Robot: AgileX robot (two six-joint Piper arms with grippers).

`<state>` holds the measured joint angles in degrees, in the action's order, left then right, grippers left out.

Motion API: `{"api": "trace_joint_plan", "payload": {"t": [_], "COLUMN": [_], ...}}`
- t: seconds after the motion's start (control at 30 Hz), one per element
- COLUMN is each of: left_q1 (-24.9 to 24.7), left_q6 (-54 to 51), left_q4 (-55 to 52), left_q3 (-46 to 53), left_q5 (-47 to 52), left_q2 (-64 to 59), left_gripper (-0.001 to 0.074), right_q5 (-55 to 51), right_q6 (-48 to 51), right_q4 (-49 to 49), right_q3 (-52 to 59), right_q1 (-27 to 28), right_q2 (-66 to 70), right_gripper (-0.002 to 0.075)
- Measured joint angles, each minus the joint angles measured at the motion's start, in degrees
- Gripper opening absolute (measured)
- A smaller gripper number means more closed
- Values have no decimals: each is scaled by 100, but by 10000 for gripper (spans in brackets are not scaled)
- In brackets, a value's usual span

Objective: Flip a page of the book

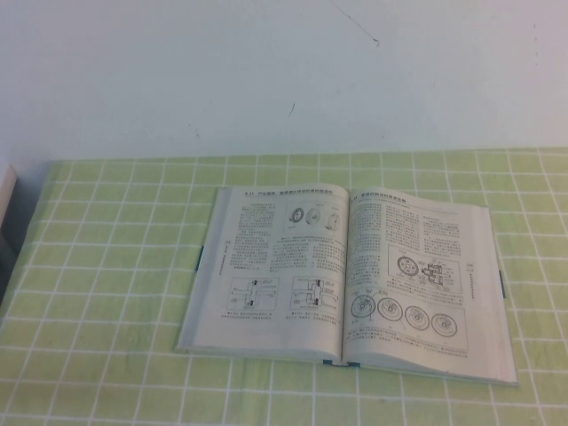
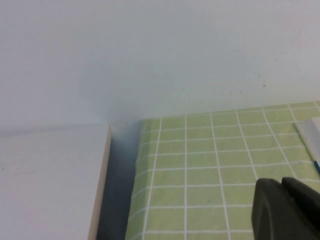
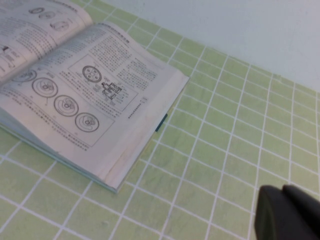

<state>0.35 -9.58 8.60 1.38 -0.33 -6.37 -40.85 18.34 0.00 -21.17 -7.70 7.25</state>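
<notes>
The book (image 1: 346, 280) lies open and flat on the green checked cloth, blue cover edges showing at its sides. The page (image 1: 275, 266) lies flat as the left-hand leaf, showing round drawings above two boxed diagrams. Neither arm appears in the high view. My right gripper (image 3: 282, 189) is shut on nothing, hovering over bare cloth off the book's (image 3: 90, 100) right edge. In the left wrist view my left gripper (image 2: 282, 182) is also shut and empty, over the cloth well left of the book's corner (image 2: 310, 131).
The green checked tablecloth (image 1: 106, 266) covers the table up to a pale wall (image 1: 284, 71) behind. A white board with a wooden edge (image 2: 50, 180) stands past the table's left edge, with a dark gap between.
</notes>
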Motion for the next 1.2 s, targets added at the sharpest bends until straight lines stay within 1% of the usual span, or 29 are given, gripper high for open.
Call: {"api": "trace_joint_plan", "payload": {"t": [0.2,0.33,0.47,0.73,0.9,1.2], "left_q1": [0,0,0,-26,-379,-404], "left_q6": [389,1143,1417,1498,1498,1498], "left_q4": [-12,-140,-205,-240,-249,-266], "left_q3": [0,0,-11,-19,-19,-19], "left_q5": [1017,1759,1830,1854,1857,1867], "left_q2": [559,684,694,695,695,695], "left_gripper": [-4,-4,-4,-4,-4,-4], "right_q5": [0,0,0,0,0,0], "right_q6": [0,0,0,0,0,0], "right_q4": [0,0,0,0,0,0], "right_q3": [0,0,0,0,0,0], "right_q1": [0,0,0,0,0,0], "right_q2": [0,0,0,0,0,0], "right_gripper": [-3,-3,-3,-3,-3,-3]}}
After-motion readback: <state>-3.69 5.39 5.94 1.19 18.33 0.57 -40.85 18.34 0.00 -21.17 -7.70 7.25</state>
